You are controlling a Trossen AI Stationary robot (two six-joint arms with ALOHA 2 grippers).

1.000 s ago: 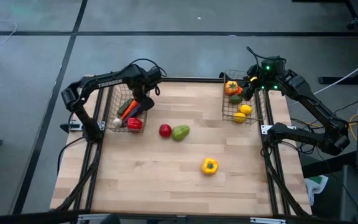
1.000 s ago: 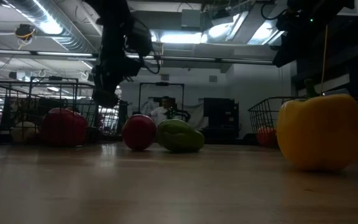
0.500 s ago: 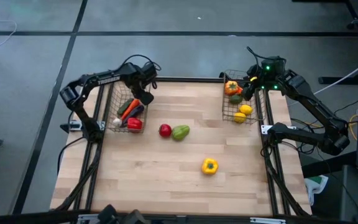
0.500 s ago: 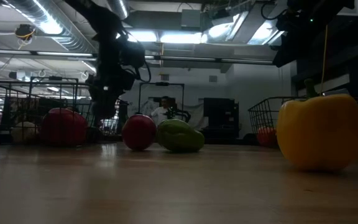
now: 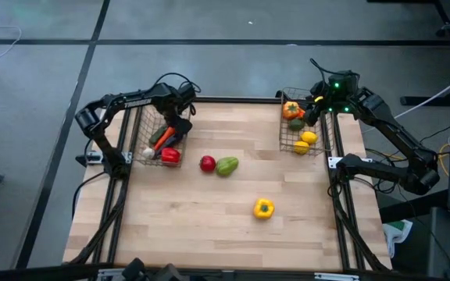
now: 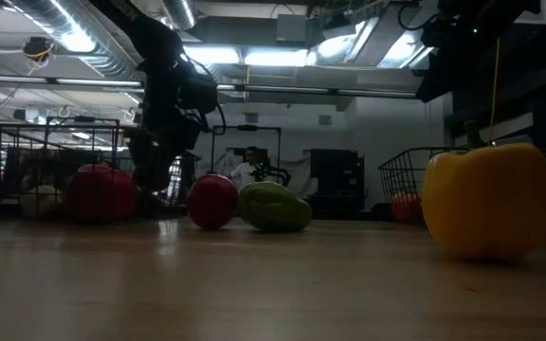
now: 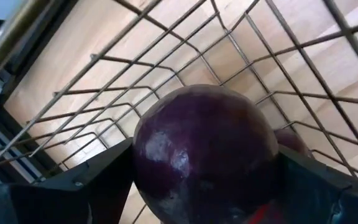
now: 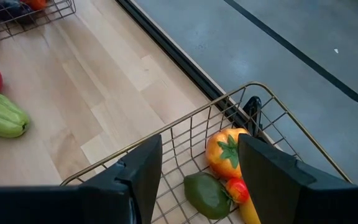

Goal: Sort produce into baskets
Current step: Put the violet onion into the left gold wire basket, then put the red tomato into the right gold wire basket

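— Eggplant [image 7: 205, 155], glossy and deep purple, round as a ball from the left wrist view. The left gripper [image 7: 197, 186] has a dark finger pressed against each side of it, inside the left basket [image 7: 166, 62], whose thin wire mesh lets the pale wood planks of the table [image 5: 209, 226] show through

— From above, where does that sit?

— The left gripper [image 5: 180, 125] hangs over the left basket [image 5: 141, 133] at the table's left edge. A red pepper [image 5: 169, 155] and a carrot [image 5: 161, 136] lie in there; the eggplant too I can make out from above

— And the other side?

— The right gripper [image 5: 316, 103] is over the far end of the right basket [image 5: 283, 139]. Its wrist view shows its two blocky dark fingers [image 8: 135, 177] spread, with nothing between them, above the basket's bent wire rim. Below lie an orange pepper [image 8: 225, 152] with a green star-shaped stalk, a smooth green piece [image 8: 207, 194] and a yellow one

— What remains loose on the wood?

— Three pieces, well apart from both baskets: a round red tomato [image 5: 207, 163] just beside a lumpy green pepper [image 5: 226, 165], and a yellow pepper [image 5: 263, 208] nearer the front edge. The low view alone gives their shine and bulk, the yellow pepper [image 6: 488, 199] looming large and lobed; it also shows a person [image 6: 246, 169] far back in the room
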